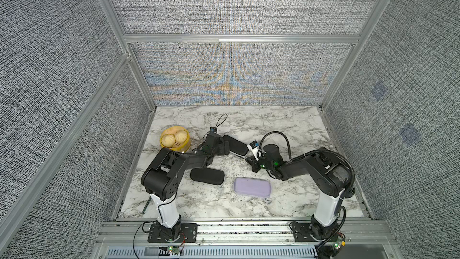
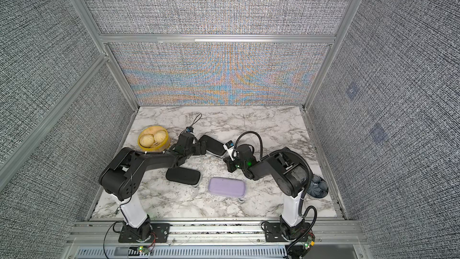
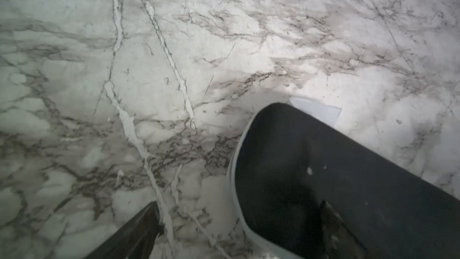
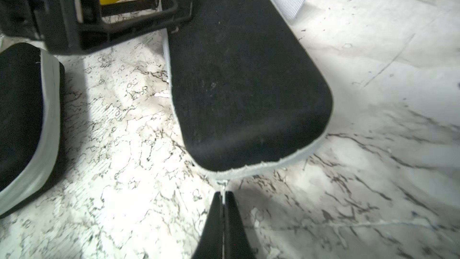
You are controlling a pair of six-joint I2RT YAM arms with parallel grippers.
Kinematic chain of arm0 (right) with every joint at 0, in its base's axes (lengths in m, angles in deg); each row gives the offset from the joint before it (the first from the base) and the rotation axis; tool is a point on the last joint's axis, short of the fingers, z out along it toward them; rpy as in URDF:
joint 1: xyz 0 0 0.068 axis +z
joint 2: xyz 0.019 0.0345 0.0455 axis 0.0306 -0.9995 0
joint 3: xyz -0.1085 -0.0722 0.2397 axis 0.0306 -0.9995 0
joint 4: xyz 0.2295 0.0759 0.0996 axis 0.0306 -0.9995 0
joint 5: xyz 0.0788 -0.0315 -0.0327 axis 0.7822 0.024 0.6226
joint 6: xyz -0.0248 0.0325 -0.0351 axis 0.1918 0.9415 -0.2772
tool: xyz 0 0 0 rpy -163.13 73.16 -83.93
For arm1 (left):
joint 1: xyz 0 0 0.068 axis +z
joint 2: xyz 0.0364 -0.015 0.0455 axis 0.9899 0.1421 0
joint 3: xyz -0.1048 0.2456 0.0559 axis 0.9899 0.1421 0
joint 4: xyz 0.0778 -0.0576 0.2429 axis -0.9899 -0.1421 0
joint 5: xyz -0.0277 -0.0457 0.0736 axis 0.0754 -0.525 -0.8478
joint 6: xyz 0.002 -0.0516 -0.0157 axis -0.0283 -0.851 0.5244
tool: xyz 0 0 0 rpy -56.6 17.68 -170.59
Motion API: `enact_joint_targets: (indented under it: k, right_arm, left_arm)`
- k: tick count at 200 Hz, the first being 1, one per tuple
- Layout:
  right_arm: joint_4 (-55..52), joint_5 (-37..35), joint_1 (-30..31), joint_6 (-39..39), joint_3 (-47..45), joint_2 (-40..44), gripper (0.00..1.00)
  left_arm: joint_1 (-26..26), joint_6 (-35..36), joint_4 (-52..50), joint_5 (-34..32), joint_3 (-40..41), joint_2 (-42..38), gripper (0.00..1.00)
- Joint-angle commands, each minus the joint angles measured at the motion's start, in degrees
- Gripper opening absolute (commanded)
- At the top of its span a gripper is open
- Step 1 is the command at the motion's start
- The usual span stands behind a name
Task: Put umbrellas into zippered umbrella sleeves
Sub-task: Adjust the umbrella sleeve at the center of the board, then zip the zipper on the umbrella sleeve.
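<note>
Three closed zippered umbrella sleeves lie on the marble table: a black one [image 1: 235,145] at mid-back, a second black one [image 1: 207,176] nearer the front, and a lavender one [image 1: 252,187]. No umbrellas are in view. My left gripper [image 3: 239,205] is open at the back sleeve's [image 3: 323,170] left end, one finger [image 3: 134,232] over bare marble and the other over the sleeve. My right gripper [image 4: 223,195] is shut on the small metal zipper pull [image 4: 222,185] at that same sleeve's [image 4: 249,83] right end.
A yellow steamer basket [image 1: 175,138] with buns stands at the back left. A black cord loop [image 1: 222,120] lies behind the left gripper. A blue-grey pleated object [image 2: 317,186] sits behind the right arm's base. A thin rod [image 1: 146,205] lies at the front left edge.
</note>
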Motion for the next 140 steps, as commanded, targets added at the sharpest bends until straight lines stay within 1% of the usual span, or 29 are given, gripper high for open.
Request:
enact_joint_targets:
  k: [1, 21, 40, 55, 71, 78, 91, 97, 118, 133, 140]
  right_arm:
    - [-1.46, 0.22, -0.17, -0.42, -0.20, 0.32, 0.00]
    - [-1.20, 0.31, -0.26, -0.38, -0.57, 0.13, 0.00]
    - [-1.03, 0.37, -0.26, -0.32, -0.79, 0.11, 0.00]
    - [-1.12, 0.23, -0.36, -0.54, -0.86, 0.10, 0.00]
    - [-1.48, -0.12, -0.53, -0.86, -1.14, 0.49, 0.00]
    - [-1.43, -0.30, -0.61, -0.95, -1.42, 0.56, 0.00]
    - [-1.05, -0.33, -0.73, -0.86, -1.84, 0.93, 0.00]
    - [-1.07, -0.30, -0.78, -0.76, -1.90, 0.93, 0.00]
    - [-1.21, -0.20, -0.87, -0.84, -1.97, 1.20, 0.00]
    - [-1.19, -0.08, -0.88, -0.87, -2.05, 1.45, 0.00]
    - [-1.17, -0.04, -0.81, -0.94, -2.09, 1.52, 0.00]
  left_arm:
    - [1.07, 3.99, -1.36, 5.05, -1.69, 1.67, 1.00]
    - [1.26, 4.60, -0.47, 4.88, -2.33, -0.31, 1.00]
    - [2.48, 5.71, 3.47, 8.11, -2.43, -0.60, 1.00]
    - [3.70, 5.45, 3.41, 11.58, -5.36, 1.66, 1.00]
    - [3.96, 5.94, 0.61, 12.77, -9.63, 5.17, 1.00]
    - [4.11, 6.35, 0.04, 14.25, -10.91, 6.43, 1.00]
    - [4.43, 7.12, 1.54, 18.40, -11.99, 8.17, 1.00]
    - [4.62, 6.69, 2.92, 20.09, -12.13, 10.20, 1.00]
    - [5.11, 5.75, 3.50, 23.73, -12.80, 12.72, 0.93]
    - [5.14, 4.84, 6.03, 24.15, -10.67, 12.59, 0.87]
    - [5.16, 4.47, 6.47, 24.19, -9.90, 12.42, 0.78]
